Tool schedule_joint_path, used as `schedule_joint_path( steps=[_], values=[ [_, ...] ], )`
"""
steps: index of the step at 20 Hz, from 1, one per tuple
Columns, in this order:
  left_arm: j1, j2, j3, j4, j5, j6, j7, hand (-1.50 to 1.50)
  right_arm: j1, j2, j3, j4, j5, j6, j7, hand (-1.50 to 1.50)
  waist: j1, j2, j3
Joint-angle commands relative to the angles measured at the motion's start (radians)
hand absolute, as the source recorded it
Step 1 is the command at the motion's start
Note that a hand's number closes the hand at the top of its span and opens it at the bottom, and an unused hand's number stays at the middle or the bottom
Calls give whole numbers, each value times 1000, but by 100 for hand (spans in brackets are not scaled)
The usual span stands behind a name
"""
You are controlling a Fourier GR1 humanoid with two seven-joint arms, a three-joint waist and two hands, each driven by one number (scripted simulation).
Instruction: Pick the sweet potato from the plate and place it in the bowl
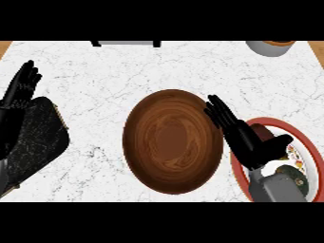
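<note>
The right robot hand (252, 140) hangs over the left rim of the red-rimmed plate (317, 163), its fingers straight and pointing up and to the left, the thumb splayed out to the right, so it is spread wide and holds nothing. Just beside its thumb, on the plate, a small dark reddish shape shows, which is probably the sweet potato (261, 130); most of it is hidden behind the palm and fingers, so its outline cannot be made out. The hand seems placed this way to come down on the sweet potato from above with room between thumb and fingers to close round it. The wooden bowl (170, 141) sits immediately to the left of this hand, its rim close to the fingers, which leaves only a short sideways carry once the sweet potato is lifted. The grasp looks not yet made. The left robot hand (20, 88) rests open, fingers up, near the left edge, well apart from the bowl, above a dark speckled board (42, 137) lying on the white marble tabletop (122, 76).
</note>
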State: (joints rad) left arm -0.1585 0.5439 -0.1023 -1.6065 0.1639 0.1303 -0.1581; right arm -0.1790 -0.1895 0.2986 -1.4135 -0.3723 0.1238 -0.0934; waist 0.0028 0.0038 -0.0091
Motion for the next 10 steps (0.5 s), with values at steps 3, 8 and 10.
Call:
schedule_joint_path(
  steps=[3, 8, 10],
  values=[
    [5, -75, -86, -29, 13, -37, 85, 0, 46, -151, -168, -56, -19, 39, -87, 150, -24, -7, 10],
    [59, -171, -198, 22, 64, -88, 117, 0, 19, -405, -276, 34, 254, -82, -146, 150, -58, 5, 6],
    [29, -199, -221, 28, 65, -112, 148, 0, 82, -302, -303, 156, 133, 24, -292, -150, -11, 0, 10]
  ],
)
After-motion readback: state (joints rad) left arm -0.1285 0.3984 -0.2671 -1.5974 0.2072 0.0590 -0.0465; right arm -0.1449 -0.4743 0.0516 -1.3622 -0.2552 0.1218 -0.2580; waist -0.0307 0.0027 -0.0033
